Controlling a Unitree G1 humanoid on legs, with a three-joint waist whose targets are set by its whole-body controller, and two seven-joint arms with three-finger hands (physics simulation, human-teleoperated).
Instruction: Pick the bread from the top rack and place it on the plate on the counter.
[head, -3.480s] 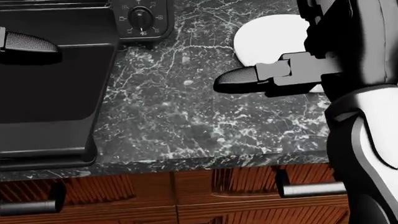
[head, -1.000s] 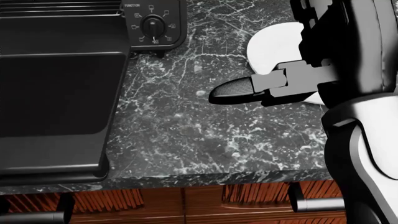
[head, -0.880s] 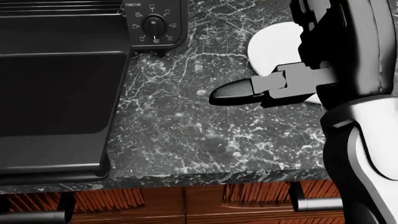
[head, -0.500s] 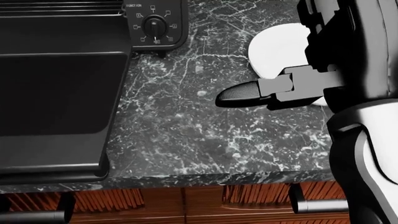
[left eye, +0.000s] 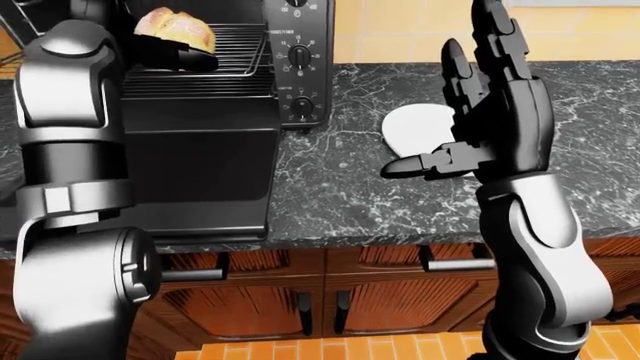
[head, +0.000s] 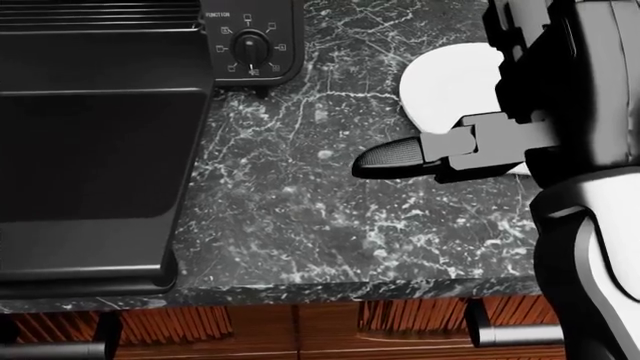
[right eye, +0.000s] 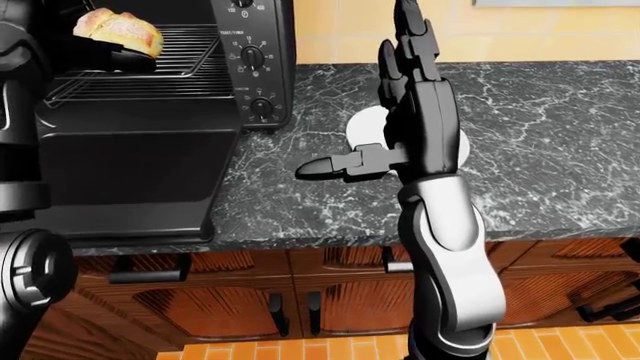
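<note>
The bread (left eye: 172, 27), a golden crusty loaf, is near the middle of the toaster oven's top rack (left eye: 225, 46). My left hand (left eye: 188, 54) is at the bread: one dark finger lies under its near side, and my left arm hides the others. My right hand (left eye: 452, 105) is open and empty. Its fingers point up and its thumb (head: 398, 157) sticks out to the left, above the counter. The white plate (head: 445, 84) lies on the counter, partly hidden behind that hand.
The black oven door (head: 90, 157) hangs open and flat over the counter's left part. The oven's control knobs (left eye: 298, 54) are right of the rack. The dark marble counter (head: 300, 217) runs rightward. Wooden cabinet doors with handles (left eye: 455, 264) are below its edge.
The head view has shifted a little, so the oven sits further right. My left finger, over the oven door 3.5 s ago, has left that view. My right hand drifted slightly right and down.
</note>
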